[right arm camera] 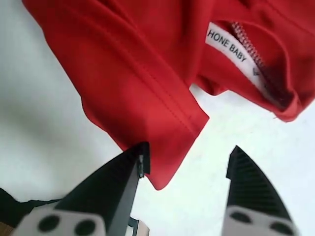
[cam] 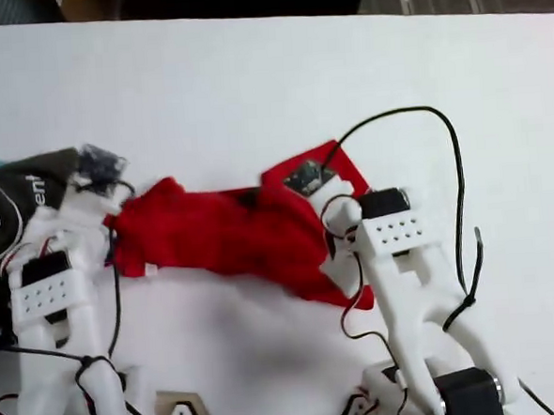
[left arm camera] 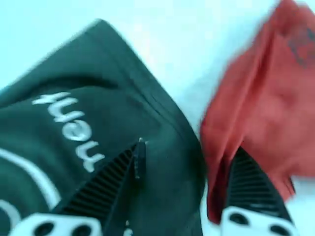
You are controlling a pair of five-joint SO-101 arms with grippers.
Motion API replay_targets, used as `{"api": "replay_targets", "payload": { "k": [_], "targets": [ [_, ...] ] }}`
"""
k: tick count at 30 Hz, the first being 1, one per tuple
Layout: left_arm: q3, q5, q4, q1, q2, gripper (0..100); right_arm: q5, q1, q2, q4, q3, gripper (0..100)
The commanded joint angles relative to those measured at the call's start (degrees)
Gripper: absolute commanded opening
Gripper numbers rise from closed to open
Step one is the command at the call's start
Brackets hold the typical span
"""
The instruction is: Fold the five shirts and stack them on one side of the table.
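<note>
A crumpled red shirt [cam: 227, 234] lies across the middle of the white table [cam: 250, 77]. At the left edge lies a black shirt [cam: 18, 195] with white print. My left gripper [left arm camera: 189, 152] is open just above where the black shirt [left arm camera: 74, 132] meets the red shirt [left arm camera: 261, 103], holding nothing; in the high view it [cam: 106, 185] sits at the red shirt's left end. My right gripper [right arm camera: 189, 152] is open over a corner of the red shirt [right arm camera: 138, 69], which pokes between the fingers; in the high view it [cam: 304, 182] is at the shirt's right end.
A white neck label [right arm camera: 226, 44] shows on the red shirt. Black cables [cam: 443, 150] loop over the table right of the right arm. Bare table stretches across the far half and to the right.
</note>
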Motion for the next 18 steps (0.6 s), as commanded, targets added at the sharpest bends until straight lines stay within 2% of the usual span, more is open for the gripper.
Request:
{"api": "replay_targets", "payload": {
  "k": [1,4,7,15,18],
  "targets": [
    [-5.1,7.1,-1.5,-0.6,-1.1,28,-0.4,0.1,-2.8,0.4,-0.3,26.2],
    [-6.5,11.6,-0.7,-0.5,-1.1,28,-0.4,0.1,-2.9,1.2,-0.3,26.2],
    [-6.8,10.6,4.7,-0.5,-1.1,28,-0.5,0.3,-2.9,2.0,-0.3,26.3],
    [-14.1,-0.2,20.3,-0.4,-1.7,28,-0.5,0.0,-2.9,1.6,-0.3,26.3],
    [-17.6,-9.1,30.3,2.0,-1.7,28,-0.5,0.0,-2.9,1.6,-0.3,26.3]
  ]
}}
